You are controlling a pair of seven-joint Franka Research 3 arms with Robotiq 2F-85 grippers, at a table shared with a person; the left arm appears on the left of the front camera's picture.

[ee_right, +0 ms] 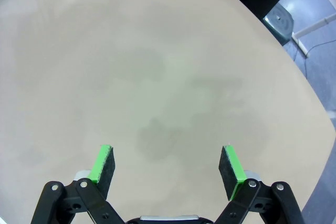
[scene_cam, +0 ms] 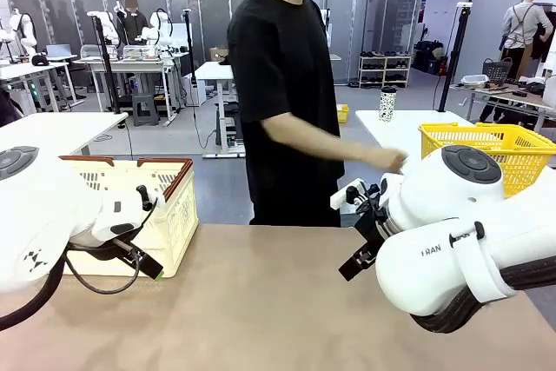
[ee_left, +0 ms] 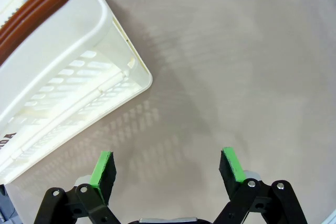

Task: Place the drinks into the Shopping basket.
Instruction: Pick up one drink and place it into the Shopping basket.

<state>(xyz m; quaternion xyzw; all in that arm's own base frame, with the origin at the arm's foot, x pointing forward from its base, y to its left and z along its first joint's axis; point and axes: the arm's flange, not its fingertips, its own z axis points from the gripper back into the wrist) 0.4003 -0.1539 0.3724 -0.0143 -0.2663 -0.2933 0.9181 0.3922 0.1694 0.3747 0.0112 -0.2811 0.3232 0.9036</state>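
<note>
The Shopping basket [scene_cam: 130, 161] stands at the table's far left, cream-white lattice with a reddish-brown rim. In the left wrist view its wall [ee_left: 68, 77] fills the upper left, part of a dark label near the edge. My left gripper [ee_left: 168, 158] hangs open over bare table just beside the basket's corner, nothing between its green pads [ee_left: 103, 167]. My right gripper [ee_right: 168, 156] is open too, over bare tabletop, pads [ee_right: 231, 163] apart. The drinks are out of view. The person's hand [scene_cam: 391, 160] reaches to the right, behind my right arm [scene_cam: 452, 241].
The person in a black shirt [scene_cam: 282, 76] stands at the far edge, at the middle. A bright yellow basket [scene_cam: 486, 141] sits on a white table behind my right arm. The brown tabletop [scene_cam: 261, 301] stretches between both arms.
</note>
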